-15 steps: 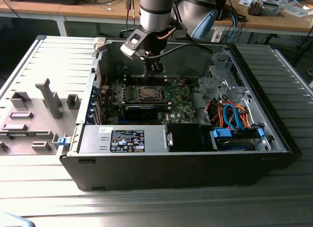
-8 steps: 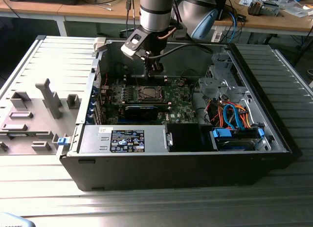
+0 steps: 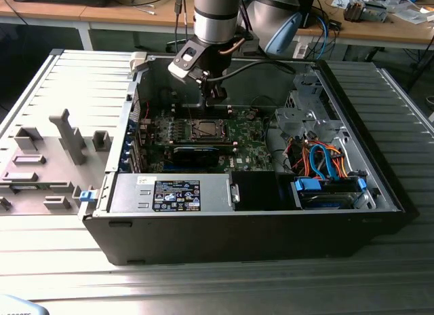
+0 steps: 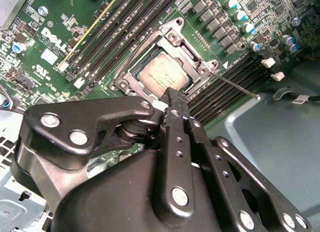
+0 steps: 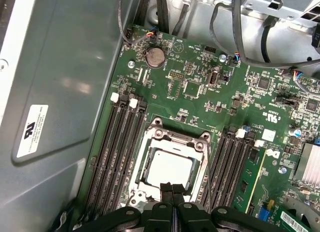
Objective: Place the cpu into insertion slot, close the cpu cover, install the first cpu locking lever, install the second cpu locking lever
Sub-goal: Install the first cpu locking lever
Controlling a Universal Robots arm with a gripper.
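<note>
Slatted metal tabletop (image 3: 61,261) is carrying an open computer case (image 3: 271,233), which is lying on its side. Inside it, the cpu (image 5: 167,169) is lying flat in the insertion slot (image 3: 203,130), its silvery top facing up toward the arm. Being square, it is offering no long axis. The cpu cover (image 5: 177,137) is lying down around it, framing the chip through its window. The gripper (image 5: 172,190) is hovering just above the socket's edge with its fingers pressed together and gripping nothing, so the chip is sitting just beyond the fingertips. In the second wrist view, a thin locking lever (image 4: 237,86) is sticking out from the socket's corner across the memory slots (image 4: 207,103). Its long axis is slanting away from the frame, so it is probably unlatched. Green circuit board (image 5: 200,82) is surrounding the socket.
</note>
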